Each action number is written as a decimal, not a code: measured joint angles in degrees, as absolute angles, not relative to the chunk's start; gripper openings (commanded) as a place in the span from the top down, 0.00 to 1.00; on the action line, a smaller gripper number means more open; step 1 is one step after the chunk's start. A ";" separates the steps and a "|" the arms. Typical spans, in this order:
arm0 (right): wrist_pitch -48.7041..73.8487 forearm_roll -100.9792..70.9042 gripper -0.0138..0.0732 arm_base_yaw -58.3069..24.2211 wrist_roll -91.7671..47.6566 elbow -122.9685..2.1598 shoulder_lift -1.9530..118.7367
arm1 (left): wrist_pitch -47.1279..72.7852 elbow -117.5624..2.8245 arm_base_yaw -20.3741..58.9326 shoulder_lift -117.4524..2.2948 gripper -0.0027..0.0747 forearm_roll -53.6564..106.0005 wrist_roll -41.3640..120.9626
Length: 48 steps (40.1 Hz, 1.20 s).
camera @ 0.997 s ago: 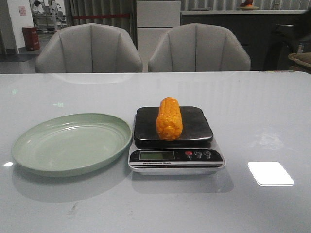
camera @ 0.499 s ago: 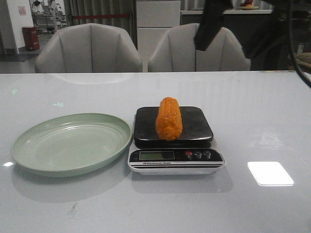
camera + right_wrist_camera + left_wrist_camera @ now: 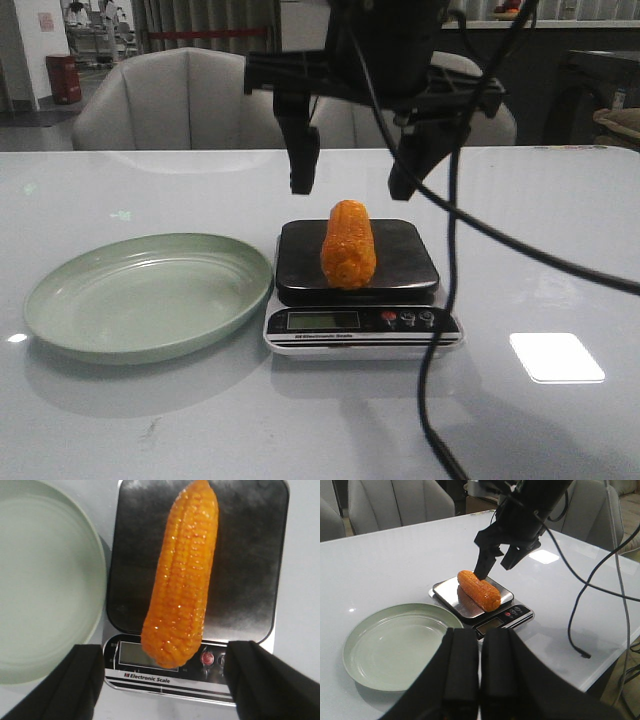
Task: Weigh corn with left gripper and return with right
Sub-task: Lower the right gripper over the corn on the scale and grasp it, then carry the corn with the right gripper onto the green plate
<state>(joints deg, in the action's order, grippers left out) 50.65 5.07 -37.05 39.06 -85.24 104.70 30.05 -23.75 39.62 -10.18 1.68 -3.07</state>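
Return step: my right gripper spread wide above corn on scale; next, descend, clamp, carry left to plate. Left gripper closed, empty.

The front camera is facing forward, low over the surface. The right wrist camera is looking straight down, close on the scale; the left wrist camera is viewing it obliquely from farther off
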 measured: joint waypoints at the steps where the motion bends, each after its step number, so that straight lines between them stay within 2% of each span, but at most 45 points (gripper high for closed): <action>1: 50.88 5.07 0.15 -37.05 39.81 -85.35 105.53 | 30.05 -23.75 39.62 -10.18 0.82 1.68 -3.07; 9: 52.03 5.07 0.18 -37.05 41.48 -85.35 109.79 | 30.05 -23.75 39.62 -10.18 0.82 1.68 -3.07; 13: 51.68 4.91 0.31 -37.05 41.61 -85.43 111.18 | 30.05 -23.75 39.62 -10.18 0.82 1.68 -3.07; 18: 50.41 4.70 0.54 -37.05 41.61 -85.48 112.50 | 30.05 -23.75 39.62 -10.18 0.82 1.68 -3.07; 21: 49.16 4.60 0.60 -37.05 41.61 -85.70 112.59 | 30.05 -23.75 39.62 -10.18 0.82 1.68 -3.07; 34: 46.03 0.71 0.60 -39.68 41.61 -85.80 112.85 | 30.05 -23.75 39.62 -10.18 0.82 1.68 -3.07; 48: 32.73 -5.94 0.60 -46.99 41.61 -85.91 115.14 | 30.05 -23.75 39.62 -10.18 0.82 1.68 -3.07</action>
<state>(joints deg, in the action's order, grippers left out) 32.73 -5.94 -46.99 41.61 -85.91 115.14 30.05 -23.75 39.62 -10.18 1.68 -3.07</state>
